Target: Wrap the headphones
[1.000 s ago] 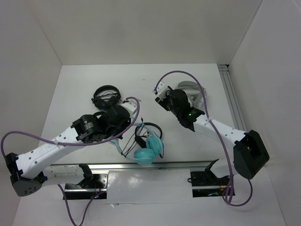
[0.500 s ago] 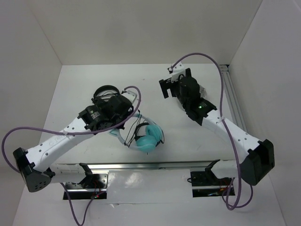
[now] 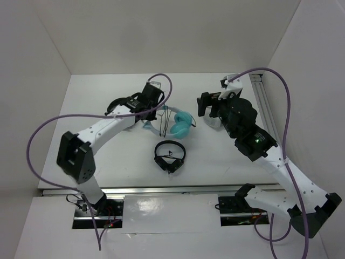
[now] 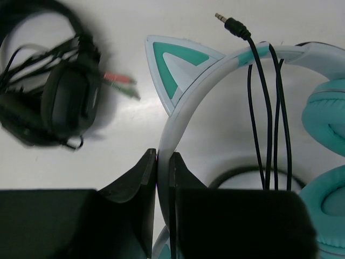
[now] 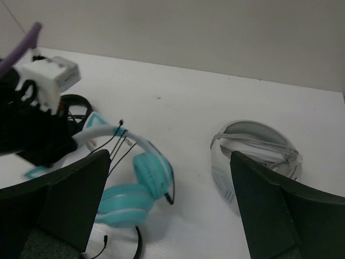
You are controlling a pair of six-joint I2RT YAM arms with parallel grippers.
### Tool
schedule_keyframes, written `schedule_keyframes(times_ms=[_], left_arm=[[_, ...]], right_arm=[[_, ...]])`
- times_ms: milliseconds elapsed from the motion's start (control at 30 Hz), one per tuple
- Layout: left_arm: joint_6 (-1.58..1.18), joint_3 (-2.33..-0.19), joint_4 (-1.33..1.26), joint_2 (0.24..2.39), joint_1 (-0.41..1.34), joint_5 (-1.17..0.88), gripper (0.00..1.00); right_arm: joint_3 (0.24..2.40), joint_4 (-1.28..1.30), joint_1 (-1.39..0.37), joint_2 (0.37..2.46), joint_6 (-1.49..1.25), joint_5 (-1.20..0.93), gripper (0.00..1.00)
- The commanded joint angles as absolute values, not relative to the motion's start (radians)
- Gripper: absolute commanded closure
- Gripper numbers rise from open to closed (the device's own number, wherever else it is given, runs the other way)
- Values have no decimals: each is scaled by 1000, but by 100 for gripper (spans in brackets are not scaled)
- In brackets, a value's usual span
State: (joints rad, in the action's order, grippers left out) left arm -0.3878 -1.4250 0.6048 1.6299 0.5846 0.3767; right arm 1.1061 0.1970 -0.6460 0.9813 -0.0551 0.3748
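**Desk:** Where are the cat-ear headphones (image 3: 179,125)?
**Photographer:** Upper centre of the bench (image 3: 129,162), headband (image 4: 188,102) clenched in the left end effector (image 4: 163,159); right end effector (image 3: 206,108) gapes empty.
**Desk:** Handling?
**Photographer:** Light, stiff band; limp thin cable (image 4: 248,38), probably best pinched near its plug (image 4: 229,21).

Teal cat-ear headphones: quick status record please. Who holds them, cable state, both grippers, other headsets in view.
headphones: teal cups, pale headband with cat ears
cable: black strands hang across the headband, plug end free
left gripper: shut on the headband
right gripper: open, empty, apart from the headphones
others: small black headphones nearer the arm bases; black headset beside the left arm; grey-white headphones by the right gripper
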Motion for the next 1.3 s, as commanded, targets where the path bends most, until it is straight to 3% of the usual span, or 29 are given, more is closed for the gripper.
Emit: schedule_keyframes(times_ms=[0,267,867,1000,1033,1267], left_arm=[[-376,-1616,393,1762,566,361,100],[-353,-1845,361,2035,502,324,100],[-443,-1649,169,2132,414,261,100],[-465,-1612,160,2111,405,244,86],[-475,-1612,169,2111,405,244,77],[-506,-1554,176,2056,405,244,55]], right_arm=[[1117,265,-663,969,-100,393,1],[1102,272,-672,942,-100,347,1],[1065,233,-672,888,-109,219,1],[1065,233,-672,897,-118,207,1],[1065,233,-672,906,-118,198,1],[1065,233,-672,907,-118,189,1]])
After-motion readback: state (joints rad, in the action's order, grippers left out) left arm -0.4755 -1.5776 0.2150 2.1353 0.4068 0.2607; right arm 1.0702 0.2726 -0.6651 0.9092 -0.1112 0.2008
